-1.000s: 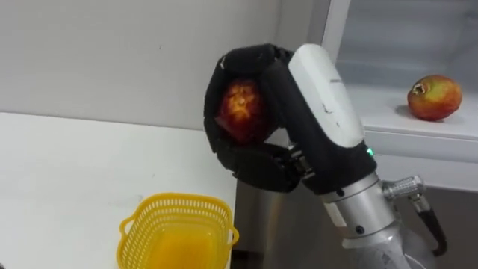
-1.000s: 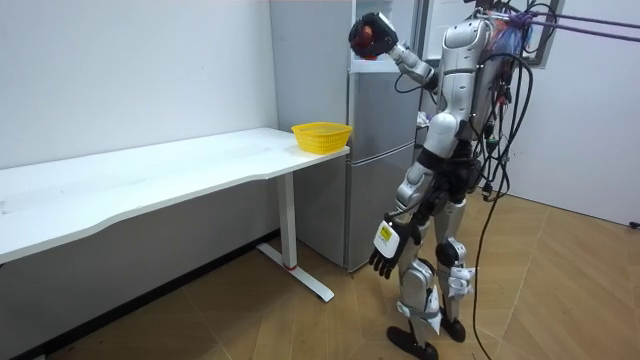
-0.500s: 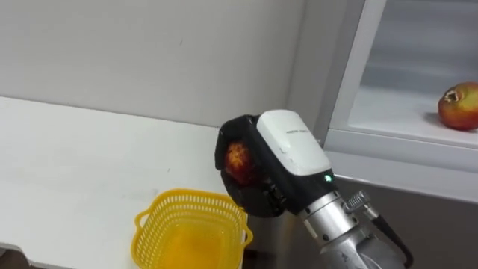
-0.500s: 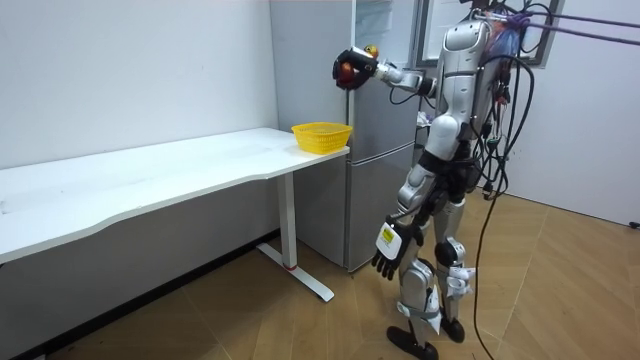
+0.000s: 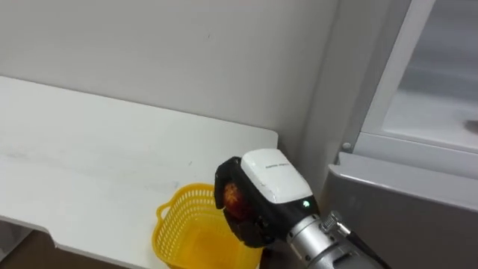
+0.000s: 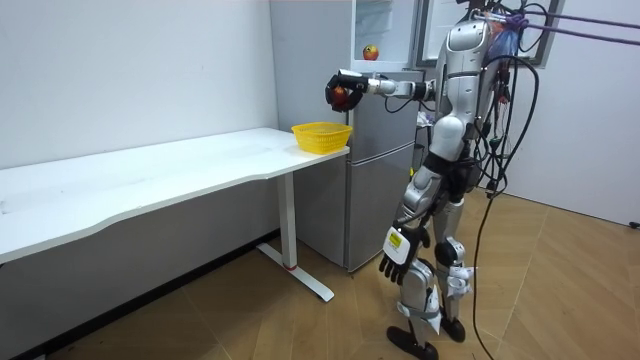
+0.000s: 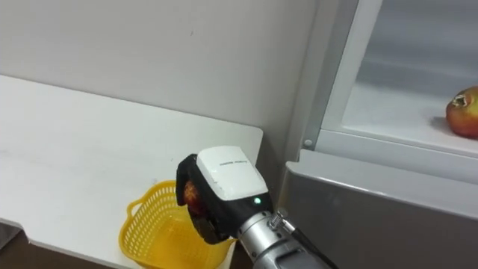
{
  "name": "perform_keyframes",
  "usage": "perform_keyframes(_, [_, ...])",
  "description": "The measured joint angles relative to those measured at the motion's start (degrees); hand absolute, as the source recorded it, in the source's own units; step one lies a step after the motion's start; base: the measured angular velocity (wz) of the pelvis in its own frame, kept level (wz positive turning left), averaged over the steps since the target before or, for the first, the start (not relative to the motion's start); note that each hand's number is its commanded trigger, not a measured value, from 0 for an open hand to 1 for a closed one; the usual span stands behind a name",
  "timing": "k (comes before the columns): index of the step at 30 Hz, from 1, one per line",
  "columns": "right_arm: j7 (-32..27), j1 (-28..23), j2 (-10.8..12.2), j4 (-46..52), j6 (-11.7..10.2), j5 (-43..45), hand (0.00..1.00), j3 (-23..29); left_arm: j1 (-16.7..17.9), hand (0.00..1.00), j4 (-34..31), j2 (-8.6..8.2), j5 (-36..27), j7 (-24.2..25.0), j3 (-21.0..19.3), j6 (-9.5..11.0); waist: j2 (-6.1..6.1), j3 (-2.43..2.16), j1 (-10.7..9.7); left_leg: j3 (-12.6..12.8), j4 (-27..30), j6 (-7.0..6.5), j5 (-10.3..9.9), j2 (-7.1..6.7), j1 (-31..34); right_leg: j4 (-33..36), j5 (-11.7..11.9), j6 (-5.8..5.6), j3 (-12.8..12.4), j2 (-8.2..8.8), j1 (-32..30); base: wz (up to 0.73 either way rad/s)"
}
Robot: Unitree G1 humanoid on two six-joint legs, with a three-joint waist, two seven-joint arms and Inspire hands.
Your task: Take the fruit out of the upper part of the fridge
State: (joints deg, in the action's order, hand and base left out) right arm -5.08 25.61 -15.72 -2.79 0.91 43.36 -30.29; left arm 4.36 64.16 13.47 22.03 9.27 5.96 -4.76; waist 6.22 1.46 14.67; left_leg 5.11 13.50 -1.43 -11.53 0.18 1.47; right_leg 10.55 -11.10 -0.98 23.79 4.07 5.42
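R arm reaches out to the robot's left; right hand (image 5: pixel 261 196) is curled tight round a red fruit (image 5: pixel 234 199), dark fingers wrapped over it so just a patch of red-orange skin shows betw. them. Hand + fruit hang in the air above the fridge-side rim of the yellow basket (image 5: pixel 173 211), not touching it in the room view. Basket sits at the end of the white table (image 5: pixel 89 134), near the corner next to the grey fridge (image 5: pixel 403 205). Upper fridge door is open; a second fruit (image 7: pixel 464 112), red-yellow, lies on the white shelf (image 7: pixel 396 112) inside, well apart from the hand. Robot stands upright in front of the fridge. Left hand (image 6: pixel 397 250) hangs by the thigh, fingers loose, holding nothing
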Motion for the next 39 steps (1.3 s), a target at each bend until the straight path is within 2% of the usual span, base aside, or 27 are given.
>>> perform_keyframes(7, [0.38,0.0,-0.18,-0.6,0.5,-0.02,1.0,-0.69,-0.07,0.0,-0.12,0.01,0.0,0.01,0.02,0.0,-0.06,-0.04,0.16,0.32,0.06,0.0,0.0,0.04,-0.06,0.03,0.0,0.0,-0.01,-0.03,-0.06,0.0])
perform_keyframes(12, [0.38,-0.01,-0.18,-3.06,1.1,-0.06,1.0,-4.36,-0.41,0.0,-0.62,0.04,0.02,0.01,0.02,0.0,0.23,-0.28,1.32,0.3,0.14,0.0,0.0,0.05,-0.03,0.07,0.0,0.0,-0.07,-0.01,-0.24,-0.01])
perform_keyframes(20, [0.39,-0.01,-0.18,-3.62,1.15,-0.43,1.0,-4.66,-0.42,0.0,-0.77,0.46,0.0,0.0,-0.02,-0.05,0.27,-0.45,1.76,0.14,0.26,0.0,0.01,0.05,0.01,0.08,0.0,0.0,-0.14,-0.01,-0.15,0.0])
perform_keyframes(22, [0.39,-0.01,-0.22,-3.64,1.19,-0.41,0.9,-4.66,-0.4,0.0,-1.1,0.48,0.02,0.0,-0.04,-0.12,0.28,-0.48,1.73,0.15,0.27,0.0,0.0,0.05,-0.05,0.08,0.0,0.0,-0.15,-0.01,-0.08,0.0])
perform_keyframes(23, [0.39,-0.01,-0.24,-3.79,1.22,-0.34,0.9,-4.66,-0.42,0.0,-1.27,0.48,0.02,0.0,-0.04,-0.13,0.1,-0.4,1.73,0.15,0.28,0.0,0.0,0.05,-0.09,0.07,0.0,0.0,-0.16,-0.02,0.05,0.0])
perform_keyframes(24, [0.39,-0.01,-0.24,-4.07,1.27,-0.29,0.79,-4.66,-0.44,0.0,-1.26,0.48,0.02,0.0,-0.04,-0.14,0.06,-0.51,1.73,0.15,0.27,0.0,0.0,0.05,-0.09,0.07,0.0,0.0,-0.17,-0.02,0.12,0.0])
perform_keyframes(25, [0.39,-0.01,-0.23,-4.22,1.33,-0.26,0.73,-4.66,-0.44,0.0,-1.26,0.48,0.02,0.0,-0.05,-0.16,0.02,-0.56,1.75,0.15,0.22,0.0,0.0,0.05,-0.09,0.07,0.0,0.0,-0.21,-0.04,0.13,0.0])
perform_keyframes(26, [0.39,-0.01,-0.22,-4.66,1.5,-0.09,0.52,-4.66,-0.43,0.0,-1.27,0.48,0.02,0.0,-0.04,-0.21,-0.04,-0.68,1.78,0.15,0.19,0.0,0.0,0.05,-0.11,0.07,0.0,0.0,-0.24,-0.04,0.12,0.0])
perform_keyframes(27, [0.4,-0.01,-0.22,-5.46,1.57,-0.09,0.44,-4.66,-0.43,0.0,-1.29,0.48,0.02,0.0,-0.04,-0.23,-0.1,-0.79,1.84,0.14,0.2,0.0,0.0,0.05,-0.16,0.07,0.0,0.0,-0.25,-0.04,0.12,0.0])
perform_keyframes(28, [0.46,-0.01,-0.22,-5.94,1.59,-0.09,0.44,-4.67,-0.43,0.0,-1.28,0.48,0.02,0.0,-0.04,-0.23,-0.12,-0.8,1.87,0.14,0.2,0.0,0.0,0.05,-0.2,0.07,-0.01,0.0,-0.25,-0.04,0.12,0.0])
perform_keyframes(29, [0.79,-0.01,-0.22,-6.68,1.62,-0.09,0.0,-4.67,-0.41,0.0,-1.28,0.48,0.02,0.0,-0.03,-0.24,-0.15,-0.8,1.91,0.14,0.23,0.0,0.01,0.05,-0.22,0.07,-0.01,0.0,-0.25,-0.04,0.12,0.0])
perform_keyframes(39, [2.33,-0.02,-0.22,-7.85,1.62,-0.05,0.0,-4.91,-0.3,0.0,-1.26,0.48,0.01,0.29,-0.01,-0.24,-0.19,-0.77,2.07,0.13,0.14,0.0,0.01,0.05,-0.2,0.08,-0.01,0.01,-0.38,-0.05,0.08,0.0])
